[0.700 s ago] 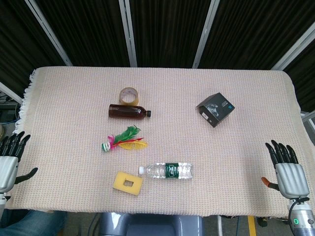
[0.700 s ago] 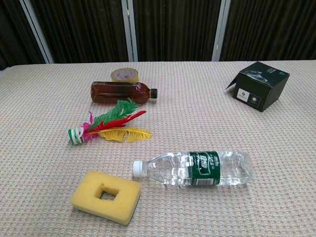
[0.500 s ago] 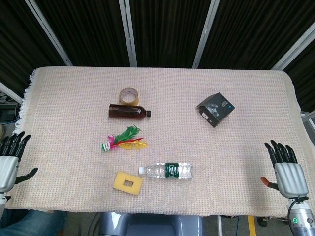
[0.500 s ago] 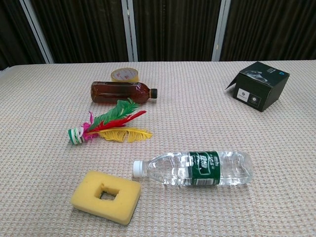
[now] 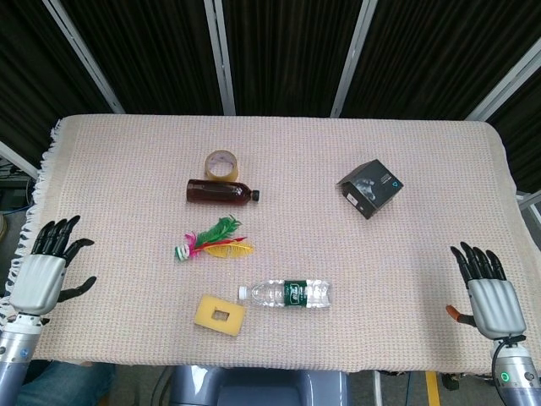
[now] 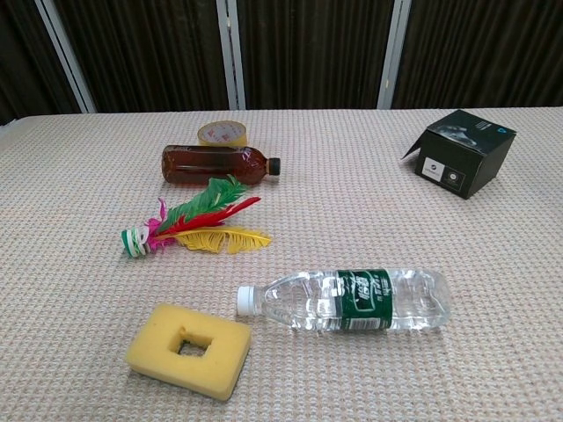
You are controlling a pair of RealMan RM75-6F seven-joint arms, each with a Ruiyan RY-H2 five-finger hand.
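While apart at the table edges, left robot hand (image 5: 44, 272) and right robot hand (image 5: 488, 291) both empty, fingers spread.

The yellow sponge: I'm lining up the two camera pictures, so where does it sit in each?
Head view: the yellow sponge lies low and left of centre, near the table's front edge.
Chest view: the sponge is at the lower left, close to the camera.
Shared landmark: the clear water bottle lies on its side just right of it, cap toward the sponge.
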